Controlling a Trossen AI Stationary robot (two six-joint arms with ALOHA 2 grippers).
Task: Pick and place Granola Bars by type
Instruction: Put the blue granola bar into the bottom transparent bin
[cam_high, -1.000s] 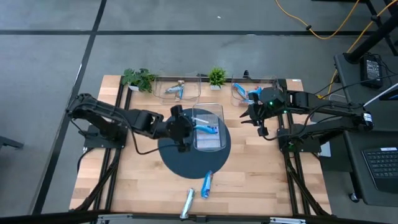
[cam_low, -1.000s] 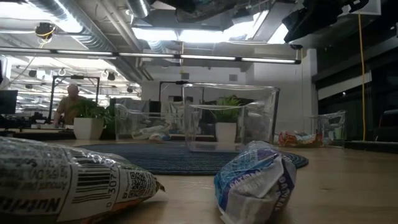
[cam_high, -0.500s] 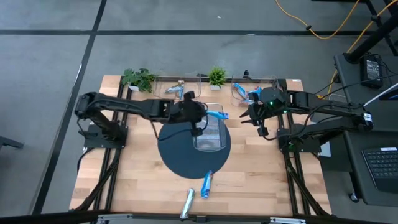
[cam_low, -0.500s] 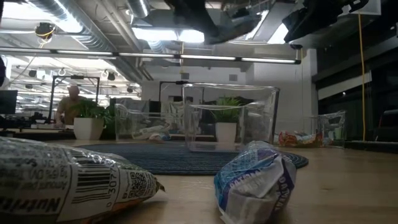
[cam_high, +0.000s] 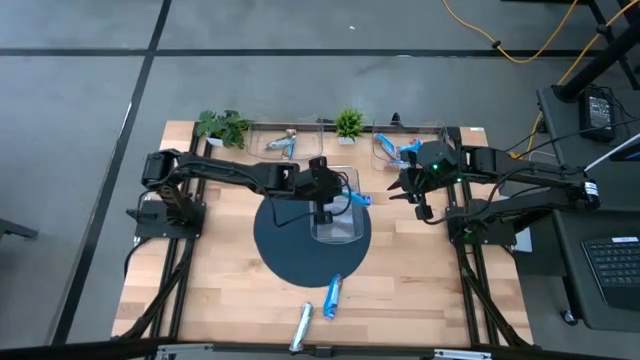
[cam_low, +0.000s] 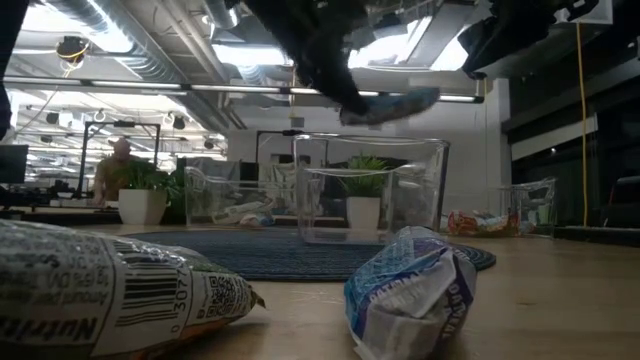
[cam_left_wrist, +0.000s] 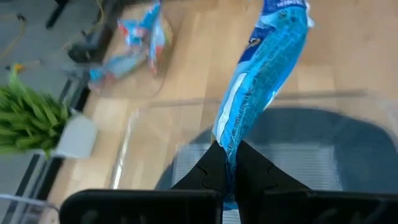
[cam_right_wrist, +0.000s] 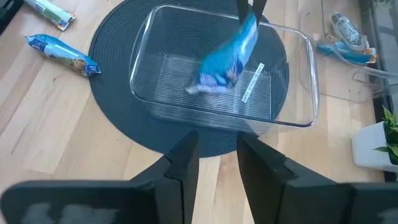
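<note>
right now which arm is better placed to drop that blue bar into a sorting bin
The left. The left gripper is already shut on the blue bar, holding it above the clear centre bin. The right gripper waits empty and open near the back right bin.

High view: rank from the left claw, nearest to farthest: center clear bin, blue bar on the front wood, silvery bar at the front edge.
1. Center clear bin: right under the left claw, which is shut on a blue bar above the bin.
2. Blue bar on the wood: in front of the round mat.
3. Silvery bar: farthest, near the table's front edge.
</note>
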